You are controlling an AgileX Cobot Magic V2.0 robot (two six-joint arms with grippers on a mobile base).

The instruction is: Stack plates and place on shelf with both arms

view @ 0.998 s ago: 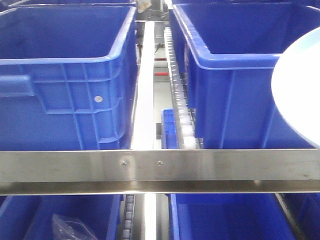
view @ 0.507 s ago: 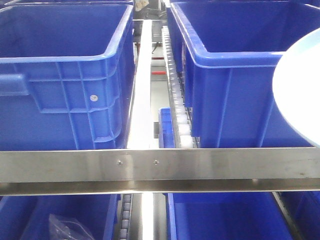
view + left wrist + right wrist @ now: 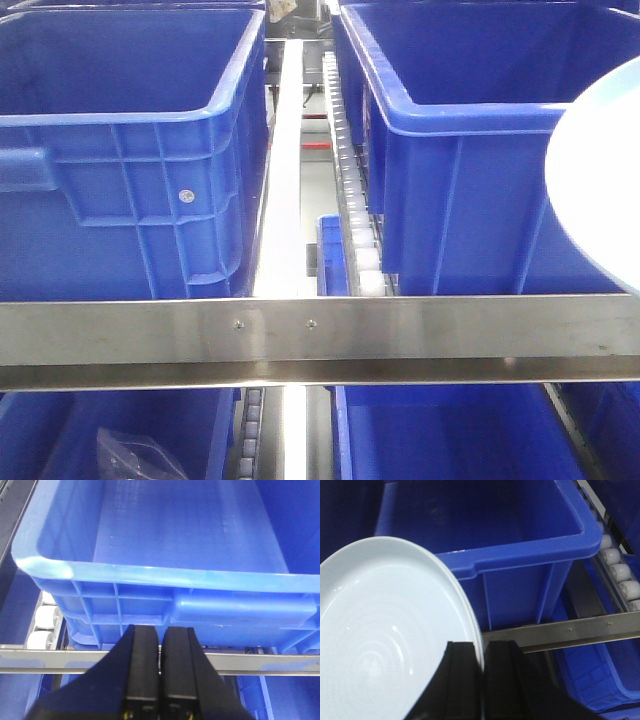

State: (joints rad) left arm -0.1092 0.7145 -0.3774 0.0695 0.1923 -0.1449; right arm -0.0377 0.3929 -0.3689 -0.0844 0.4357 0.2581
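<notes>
A glossy pale blue-white plate [image 3: 385,630] is held tilted on edge, and my right gripper [image 3: 481,647] is shut on its rim. In the front view the same plate [image 3: 600,190] juts in from the right edge, in front of the right blue bin [image 3: 470,190]. My left gripper [image 3: 161,630] is shut with nothing between its black fingers. It hangs just before the shelf rail [image 3: 280,662], facing the wall of a blue bin [image 3: 150,600]. Neither gripper shows in the front view.
Two large blue bins, left [image 3: 130,180] and right, stand on the upper shelf level behind a steel rail [image 3: 320,335]. A roller track [image 3: 350,150] runs between them. More blue bins sit below; the lower left one holds a plastic bag [image 3: 140,455].
The front view has shifted slightly left compared with one second ago. The plate stays at the right edge. Nothing visibly differs over the last half second.
</notes>
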